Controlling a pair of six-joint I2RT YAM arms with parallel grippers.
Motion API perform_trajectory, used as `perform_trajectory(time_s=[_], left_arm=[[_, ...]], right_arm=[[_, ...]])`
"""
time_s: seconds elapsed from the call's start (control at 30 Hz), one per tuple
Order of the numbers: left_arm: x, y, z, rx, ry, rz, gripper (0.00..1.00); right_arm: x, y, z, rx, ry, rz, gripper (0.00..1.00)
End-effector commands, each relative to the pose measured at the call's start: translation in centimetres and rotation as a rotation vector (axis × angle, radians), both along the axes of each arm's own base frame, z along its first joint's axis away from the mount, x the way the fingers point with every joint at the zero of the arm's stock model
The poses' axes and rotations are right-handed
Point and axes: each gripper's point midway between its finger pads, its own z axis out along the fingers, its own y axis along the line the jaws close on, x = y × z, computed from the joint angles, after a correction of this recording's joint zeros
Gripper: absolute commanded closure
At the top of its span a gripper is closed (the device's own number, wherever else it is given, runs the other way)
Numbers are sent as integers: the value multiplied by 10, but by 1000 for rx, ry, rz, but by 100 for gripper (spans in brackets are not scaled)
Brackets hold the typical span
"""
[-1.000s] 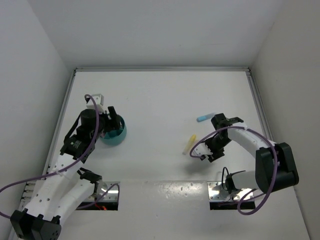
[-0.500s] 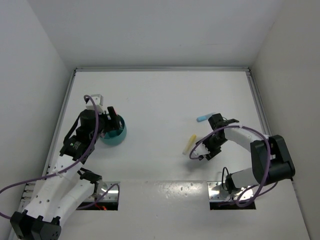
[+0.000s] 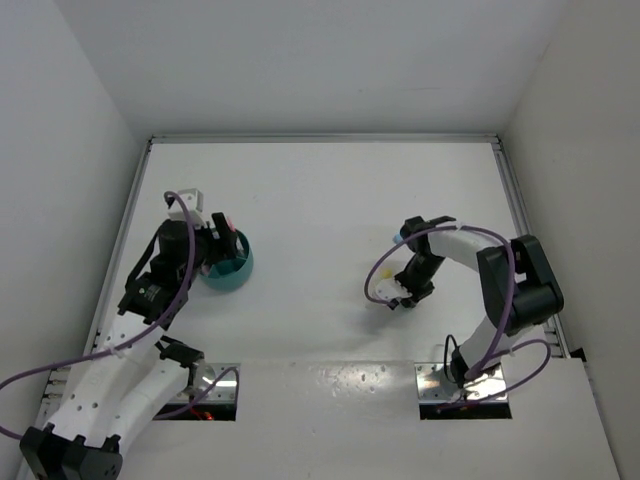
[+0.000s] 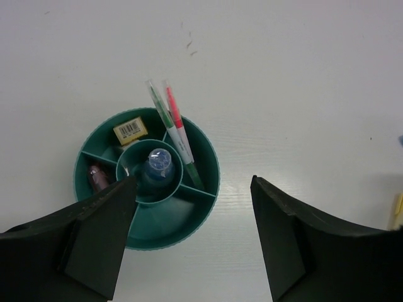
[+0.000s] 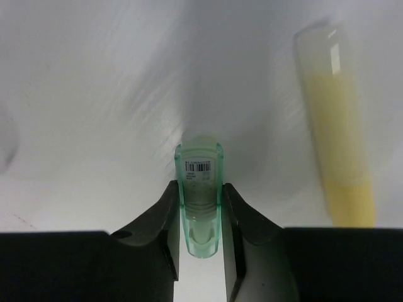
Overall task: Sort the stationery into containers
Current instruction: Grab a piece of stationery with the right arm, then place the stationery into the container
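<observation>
The left gripper (image 4: pixel 192 189) hung above the dark-teal cup (image 4: pixel 160 220), its 2 fingers spread wide and holding nothing; in the left wrist view they straddled the cup's near side without clearly touching it. The cup stood on the white table (image 3: pixel 320 200), on its left half, and was split into a round centre well with wedge compartments around it. A blue-capped tube (image 4: pixel 157 165) stood in the centre well. A small eraser with a barcode label (image 4: pixel 130 130) lay in a far-left wedge. A thin green pen (image 4: pixel 162 116) and a thin pink pen (image 4: pixel 176 119) leaned side by side in the far-right wedge, their tips past the rim. A pinkish stubby item (image 4: pixel 97 177) sat in the left wedge, partly hidden by a finger. The near wedge held nothing.

On the right half of the table, well apart from the cup, the right gripper (image 5: pixel 200 195) was low over the surface with its 2 fingers pinched narrowly onto a pale green marker (image 5: pixel 201 167), which bore a barcode sticker and pointed away from the wrist. A yellow marker (image 5: pixel 334 138) lay on the table just beside it, not touching the fingers. A light-blue item (image 3: pixel 400 239) showed beside the right arm, mostly hidden by it.
</observation>
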Motion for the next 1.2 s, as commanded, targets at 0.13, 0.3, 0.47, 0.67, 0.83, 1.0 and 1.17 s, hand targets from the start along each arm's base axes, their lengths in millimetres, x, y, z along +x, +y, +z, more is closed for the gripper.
perform_trajectory(time_s=[0.13, 0.3, 0.47, 0.67, 0.83, 1.0, 1.17], left_arm=[[-10, 46, 40, -43, -173, 262, 21], [-19, 60, 48, -51, -218, 336, 21], [-23, 66, 53, -60, -240, 368, 21], [-37, 90, 58, -94, -280, 514, 21], [-69, 132, 67, -152, -366, 782, 24], [-87, 142, 77, -217, -444, 821, 25], [-87, 140, 77, -220, -442, 813, 25]], right_arm=[[37, 141, 132, 560, 87, -178, 100], [115, 226, 202, 634, -75, -584, 100], [149, 288, 201, 545, -67, -869, 100], [149, 362, 255, 714, 115, -864, 100], [127, 423, 255, 731, 370, -889, 100], [101, 461, 266, 818, 600, -847, 100], [69, 495, 262, 873, 682, -663, 100]])
